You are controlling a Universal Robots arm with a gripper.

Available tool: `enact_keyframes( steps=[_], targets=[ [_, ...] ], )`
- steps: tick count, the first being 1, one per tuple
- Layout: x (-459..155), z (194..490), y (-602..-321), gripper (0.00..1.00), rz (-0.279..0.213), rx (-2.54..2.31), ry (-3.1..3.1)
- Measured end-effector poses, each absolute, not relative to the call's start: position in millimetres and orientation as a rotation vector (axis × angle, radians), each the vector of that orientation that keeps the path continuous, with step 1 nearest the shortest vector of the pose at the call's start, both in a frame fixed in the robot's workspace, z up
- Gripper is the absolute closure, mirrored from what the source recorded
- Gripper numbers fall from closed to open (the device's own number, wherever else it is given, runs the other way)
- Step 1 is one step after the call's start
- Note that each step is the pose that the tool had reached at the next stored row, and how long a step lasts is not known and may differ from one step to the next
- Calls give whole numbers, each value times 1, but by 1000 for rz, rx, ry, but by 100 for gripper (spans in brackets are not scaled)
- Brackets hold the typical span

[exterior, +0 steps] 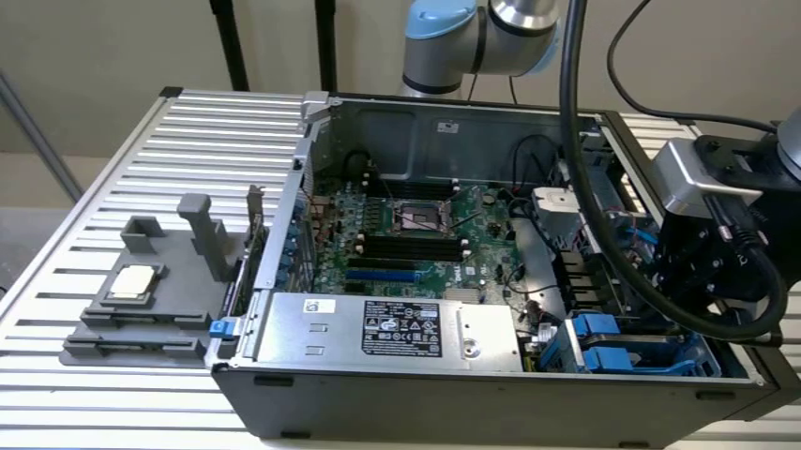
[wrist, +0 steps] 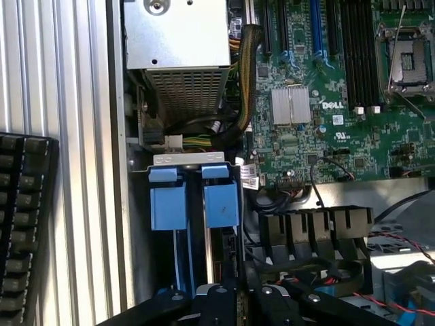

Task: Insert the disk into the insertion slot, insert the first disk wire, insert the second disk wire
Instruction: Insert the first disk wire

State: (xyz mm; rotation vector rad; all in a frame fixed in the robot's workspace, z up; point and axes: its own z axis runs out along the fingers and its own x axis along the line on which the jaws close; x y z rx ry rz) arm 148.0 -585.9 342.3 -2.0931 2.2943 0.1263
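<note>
We saw the open computer case (exterior: 501, 394) from outside and above in the exterior view, angled down, at middling distance. The wrist camera hung close over its inside, facing down. Both views shared the motherboard (exterior: 489, 267) and the insertion slot (exterior: 613, 342).

arm (exterior: 526, 28): silver tube joints, light-blue caps | cable (exterior: 569, 112): thick, black | hand (wrist: 241, 288): black, bolted links

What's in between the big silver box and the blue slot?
A bundle of wires with a white plug lies between the silver box and the blue slot. This shows in the wrist view.
</note>
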Motion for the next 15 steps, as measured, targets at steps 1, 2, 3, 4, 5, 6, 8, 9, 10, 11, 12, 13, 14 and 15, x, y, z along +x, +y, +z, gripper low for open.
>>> enact_keyframes(
  steps=[1, 2, 3, 4, 5, 6, 8, 9, 10, 11, 12, 13, 14, 15],
  targets=[
    [148, 342, -586, 84, 124, -2094, 2296],
    [148, 342, -586, 84, 122, -2095, 2297],
    [148, 342, -586, 84, 120, -2095, 2298],
    [148, 342, -586, 84, 120, -2095, 2298],
    [148, 342, -586, 84, 119, -2095, 2298],
    [148, 342, -586, 84, 119, -2095, 2298],
    [148, 342, -586, 84, 119, -2095, 2298],
    [148, 342, -586, 84, 119, -2095, 2298],
    [148, 341, -586, 84, 119, -2095, 2298],
    [148, 341, -585, 84, 119, -2095, 2298],
    [148, 341, -585, 84, 119, -2095, 2298],
    [148, 341, -585, 84, 119, -2095, 2298],
    [147, 341, -585, 84, 119, -2095, 2298],
    [147, 341, -585, 84, 118, -2095, 2298]
  ],
)
